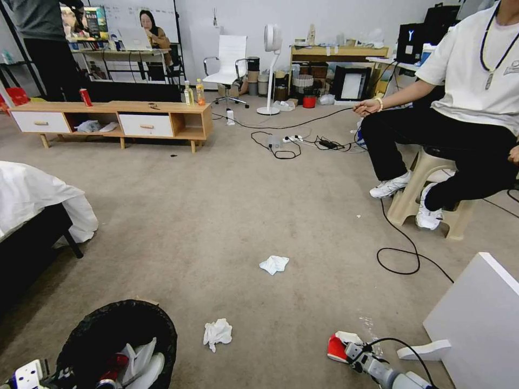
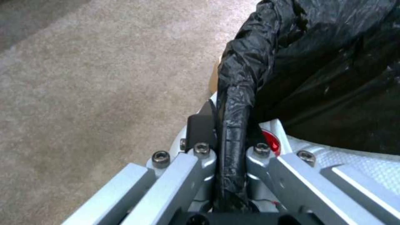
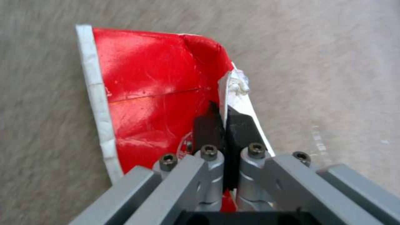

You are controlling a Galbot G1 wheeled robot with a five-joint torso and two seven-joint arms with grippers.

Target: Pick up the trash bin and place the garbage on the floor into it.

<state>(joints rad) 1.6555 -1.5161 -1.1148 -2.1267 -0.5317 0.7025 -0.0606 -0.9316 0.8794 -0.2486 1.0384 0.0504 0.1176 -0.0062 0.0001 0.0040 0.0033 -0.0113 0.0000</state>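
The trash bin (image 1: pixel 116 337), lined with a crinkled black bag, hangs at the lower left with white paper and a red can inside. My left gripper (image 2: pixel 231 125) is shut on its bag-wrapped rim (image 2: pixel 235 103). Low at the right, my right gripper (image 3: pixel 223 123) is shut on the edge of a red paper cup (image 3: pixel 150 103), seen in the head view as a red and white cup (image 1: pixel 340 346) just over the carpet. Two crumpled white tissues lie on the floor, one (image 1: pixel 217 332) near the bin and one (image 1: pixel 274 264) farther out.
A white panel (image 1: pixel 476 319) stands at the right by my right arm. A person sits on a beige stool (image 1: pixel 427 189) with a black cable (image 1: pixel 400 248) looping across the carpet. A bed with white sheets (image 1: pixel 32 200) is at left, a low wooden cabinet (image 1: pixel 113 121) beyond.
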